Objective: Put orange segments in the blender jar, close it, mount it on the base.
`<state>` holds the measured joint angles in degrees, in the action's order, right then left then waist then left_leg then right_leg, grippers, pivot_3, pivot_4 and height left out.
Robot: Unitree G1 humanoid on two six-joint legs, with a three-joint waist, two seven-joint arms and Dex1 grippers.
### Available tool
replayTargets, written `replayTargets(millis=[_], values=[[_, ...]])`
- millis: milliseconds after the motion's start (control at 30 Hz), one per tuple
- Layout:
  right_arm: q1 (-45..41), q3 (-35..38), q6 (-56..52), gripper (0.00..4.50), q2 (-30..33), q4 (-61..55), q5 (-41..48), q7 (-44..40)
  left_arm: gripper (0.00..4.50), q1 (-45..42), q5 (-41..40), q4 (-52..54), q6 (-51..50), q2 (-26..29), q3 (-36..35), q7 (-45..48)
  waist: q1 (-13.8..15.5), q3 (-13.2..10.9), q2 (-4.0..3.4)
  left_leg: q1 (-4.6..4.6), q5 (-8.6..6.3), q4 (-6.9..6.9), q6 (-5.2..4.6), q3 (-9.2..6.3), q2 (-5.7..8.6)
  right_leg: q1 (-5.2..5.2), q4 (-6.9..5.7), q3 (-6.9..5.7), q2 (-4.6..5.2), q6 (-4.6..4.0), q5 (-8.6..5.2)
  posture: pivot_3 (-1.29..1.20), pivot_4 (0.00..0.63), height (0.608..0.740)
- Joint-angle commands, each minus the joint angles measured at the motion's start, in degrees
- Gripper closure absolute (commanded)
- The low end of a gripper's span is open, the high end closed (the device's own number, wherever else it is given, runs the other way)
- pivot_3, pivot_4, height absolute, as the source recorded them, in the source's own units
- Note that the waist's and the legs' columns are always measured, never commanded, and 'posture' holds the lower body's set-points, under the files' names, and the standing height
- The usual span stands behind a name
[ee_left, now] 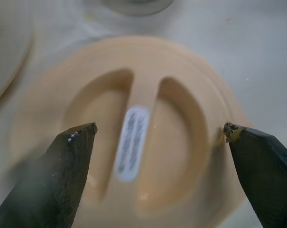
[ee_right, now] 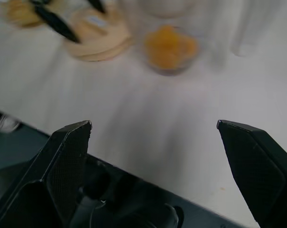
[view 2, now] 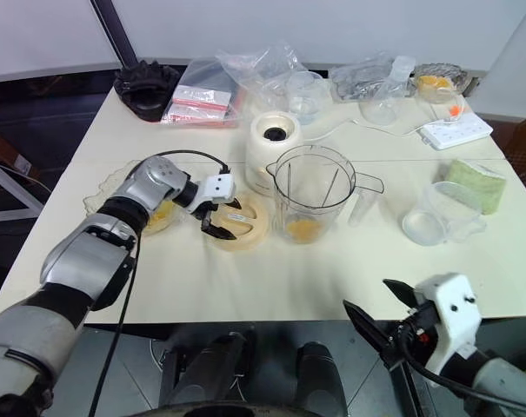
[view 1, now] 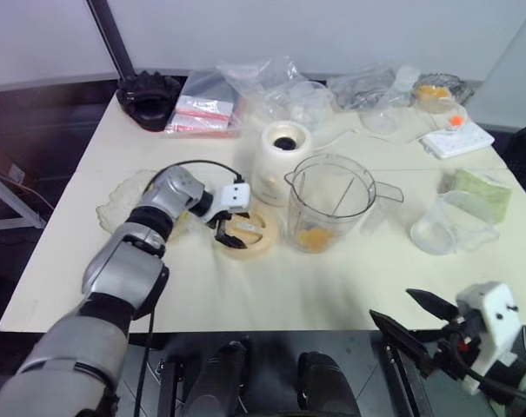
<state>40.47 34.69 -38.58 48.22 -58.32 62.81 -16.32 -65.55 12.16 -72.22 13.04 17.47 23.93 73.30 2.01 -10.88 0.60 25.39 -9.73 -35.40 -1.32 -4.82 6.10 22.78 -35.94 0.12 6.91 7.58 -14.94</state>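
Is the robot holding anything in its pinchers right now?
No, nothing is held. The left gripper is open over the round cream lid, its fingers spread either side. The right gripper is open too, near the table's front edge.

blender jar (view 1: 330, 200): clear plastic, smooth, with light reflections
orange segments (view 1: 315, 236): wet-looking, glossy pulp
base (view 1: 276, 161): cream plastic, smooth, slightly shiny
lid (ee_left: 134, 142): cream plastic, matt, with a white paper label
bench (view 1: 332, 287): pale, smooth, matt surface
left claw (view 1: 231, 228): black fingers (ee_left: 62, 180), finely textured, matt
bags (view 1: 206, 109): thin transparent plastic film, wrinkled and shiny
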Motion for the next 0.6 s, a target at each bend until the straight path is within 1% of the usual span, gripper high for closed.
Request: replayTargets(millis=[33, 67, 133, 200, 233, 267, 333, 433, 533, 567, 600], values=[[-3.9, -2.0, -0.1, 0.06, 4.7, -1.7, 6.8, 4.5, 0.00, -0.6, 2.7, -1.3, -0.4, -1.1, -0.2, -5.9, 0.1, 0.0, 0.00, -0.04, 0.00, -0.04, 0.00, 0.00, -0.05, -0.17, 0.13, -0.07, 0.03, 0.00, 0.03, 0.00, 0.150, 0.740], [-5.6, -3.2, -0.3, 0.06, 5.8, -1.7, 7.7, 5.8, 0.00, -0.3, 3.1, -1.6, -1.0, -1.5, -0.3, -6.6, 0.1, 0.1, -0.04, -0.05, 0.00, -0.04, 0.01, 0.00, -0.21, -0.34, 0.37, -0.16, 0.04, 0.03, 0.07, 0.00, 0.150, 0.740], [-8.4, -5.4, -0.8, 0.06, 7.4, -1.7, 8.7, 8.0, 0.00, 0.2, 3.4, -2.2, -2.4, -2.0, -0.3, -6.0, 0.2, 0.2, 0.04, -0.02, -0.01, -0.01, 0.02, 0.15, -0.74, -0.59, 0.88, -0.46, -0.10, -0.19, 0.31, 0.00, 0.150, 0.740], [-10.2, -6.5, -1.3, 0.06, 8.0, -1.7, 9.5, 9.5, 0.00, 0.6, 3.8, -2.6, -3.2, -2.1, -0.1, -5.1, 0.2, 0.2, 0.05, 0.04, -0.02, 0.06, 0.02, 0.39, -0.96, -0.72, 0.89, -0.55, -0.04, -0.24, 0.33, 0.00, 0.150, 0.740], [-10.8, -7.0, -1.4, 0.01, 8.2, -1.7, 9.7, 10.1, 0.25, 0.8, 3.8, -2.7, -3.8, -2.1, -0.2, -5.0, 0.2, 0.2, 0.05, 0.04, -0.02, 0.12, 0.02, 0.44, -0.97, -0.69, 0.88, -0.55, -0.01, -0.26, 0.34, 0.00, 0.150, 0.740], [-11.6, -7.7, -1.5, 0.00, 8.5, -1.7, 9.9, 10.7, 0.53, 0.9, 3.9, -2.9, -4.2, -2.1, -0.2, -5.0, 0.1, 0.3, 0.04, 0.05, -0.01, 0.14, 0.02, 0.45, -0.97, -0.65, 0.88, -0.56, -0.01, -0.47, 0.46, 0.00, 0.150, 0.740], [-12.7, -8.9, -1.6, 0.00, 8.9, -1.7, 10.3, 11.7, 1.18, 1.2, 4.1, -3.0, -4.6, -1.8, -0.1, -4.4, 0.1, 0.5, -0.01, 0.02, -0.01, 0.14, 0.01, 0.45, -0.97, -0.62, 0.87, -0.57, -0.02, -0.50, 0.48, 0.00, 0.150, 0.740], [-14.5, -10.3, -1.9, 0.00, 9.2, -1.7, 11.1, 13.4, 2.52, 1.6, 4.4, -3.1, -4.9, -1.6, -0.2, -4.1, 0.0, 0.8, -0.03, 0.01, 0.00, 0.12, 0.01, 0.44, -0.98, -0.58, 0.84, -0.58, -0.06, -0.47, 0.50, 0.00, 0.150, 0.740], [-16.8, -11.7, -2.4, 0.00, 9.9, -1.5, 12.0, 15.3, 3.98, 2.0, 5.0, -3.1, -5.3, -1.4, -0.7, -4.7, -0.5, 0.8, 0.00, 0.03, 0.02, 0.10, -0.02, 0.47, -0.97, -0.45, 0.81, -0.52, -0.12, -0.42, 0.49, 0.00, 0.150, 0.740], [-17.8, -12.0, -2.5, 0.00, 10.3, -1.2, 12.6, 15.8, 4.24, 2.2, 5.3, -3.1, -5.2, -1.2, -0.7, -4.7, -0.5, 0.8, -0.01, 0.02, 0.02, 0.09, -0.02, 0.46, -0.98, -0.47, 0.80, -0.54, -0.13, -0.40, 0.47, 0.00, 0.150, 0.740], [-18.6, -12.3, -2.7, 0.00, 10.6, -0.9, 13.1, 16.1, 4.23, 2.2, 5.4, -3.0, -5.0, -0.9, -0.8, -4.7, -0.5, 0.8, 0.00, 0.02, 0.02, 0.07, -0.02, 0.47, -0.98, -0.47, 0.80, -0.54, -0.13, -0.39, 0.47, 0.00, 0.150, 0.740]])
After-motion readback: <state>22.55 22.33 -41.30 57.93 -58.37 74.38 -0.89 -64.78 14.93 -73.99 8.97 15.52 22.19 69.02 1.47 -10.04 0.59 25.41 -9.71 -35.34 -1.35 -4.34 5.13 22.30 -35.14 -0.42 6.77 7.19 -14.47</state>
